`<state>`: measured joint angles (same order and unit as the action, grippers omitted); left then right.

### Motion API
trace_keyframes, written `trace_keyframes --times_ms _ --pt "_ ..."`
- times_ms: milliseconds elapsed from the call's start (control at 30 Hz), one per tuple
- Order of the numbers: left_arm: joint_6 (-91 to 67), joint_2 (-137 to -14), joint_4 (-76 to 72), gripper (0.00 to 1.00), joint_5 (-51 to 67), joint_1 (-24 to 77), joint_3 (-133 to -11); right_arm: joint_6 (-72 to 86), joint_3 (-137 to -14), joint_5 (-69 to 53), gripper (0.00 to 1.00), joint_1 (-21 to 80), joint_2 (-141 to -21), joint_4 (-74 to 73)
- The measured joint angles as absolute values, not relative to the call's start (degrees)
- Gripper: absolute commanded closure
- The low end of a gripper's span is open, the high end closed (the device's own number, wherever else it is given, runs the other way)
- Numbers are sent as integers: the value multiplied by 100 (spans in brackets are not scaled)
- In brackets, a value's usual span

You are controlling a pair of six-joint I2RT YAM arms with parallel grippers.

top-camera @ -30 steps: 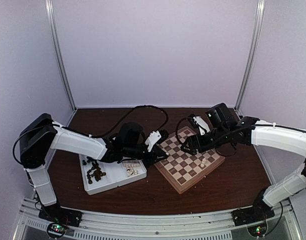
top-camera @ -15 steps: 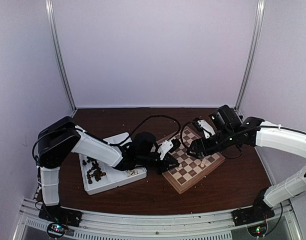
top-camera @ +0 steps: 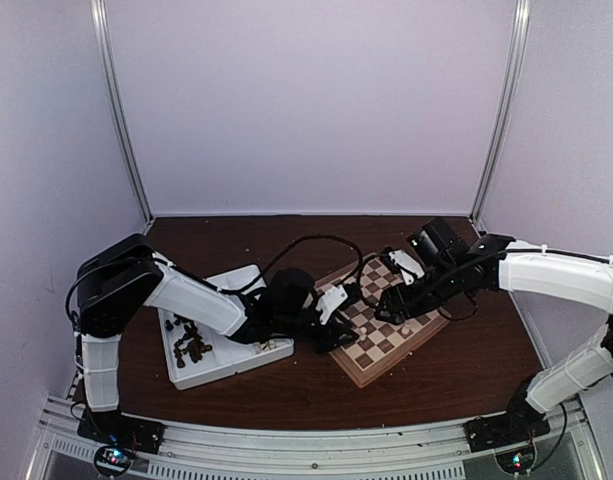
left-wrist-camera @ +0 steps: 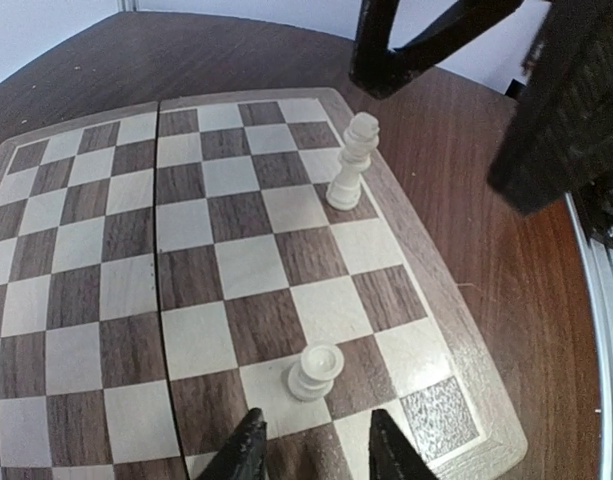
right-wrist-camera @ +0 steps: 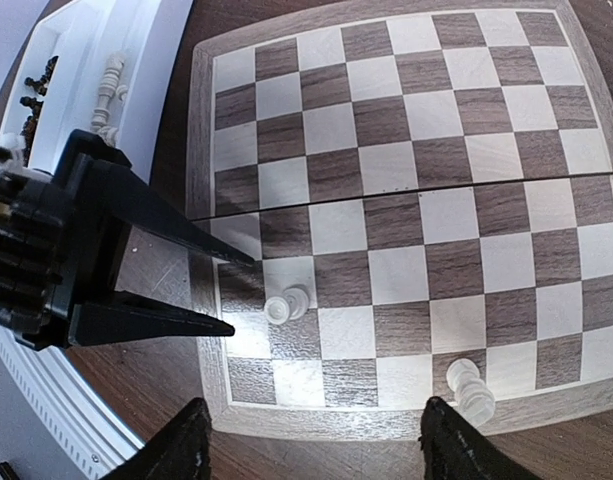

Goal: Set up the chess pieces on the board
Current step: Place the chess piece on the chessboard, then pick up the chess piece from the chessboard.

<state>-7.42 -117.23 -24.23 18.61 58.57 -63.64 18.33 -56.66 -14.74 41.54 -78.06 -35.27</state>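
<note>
Setup was barely begun. Dark chess pieces point(top-camera: 191, 345) were heaped in the left compartment of the tray point(top-camera: 214, 378), with a few cream ones point(top-camera: 269, 345) in the right; their number could not be counted beside the left arm. The jaws of the left gripper point(left-wrist-camera: 314, 425) were held apart and empty, just short of a cream rook point(left-wrist-camera: 316, 372) stood on the board point(top-camera: 366, 372). One taller cream piece point(left-wrist-camera: 351, 160), king or queen untold, was stood near the rim. The jaws of the right gripper point(right-wrist-camera: 316, 402) were spread wide, nothing held.
</note>
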Motion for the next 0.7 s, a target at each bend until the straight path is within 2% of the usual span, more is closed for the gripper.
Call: trace_keyframes --times_ms 100,333,700 --pt "-735 -11537 -2259 59 1741 5857 -6263 1822 -5835 -1446 37 4248 -7970 -3649" --pt "-740 -10263 -1903 52 1201 5767 -5507 1837 -6184 -1302 42 4523 -8434 -3741" --pt "-917 -8868 -183 52 172 4644 -5131 1817 -7019 -751 48 4890 -9701 -3972"
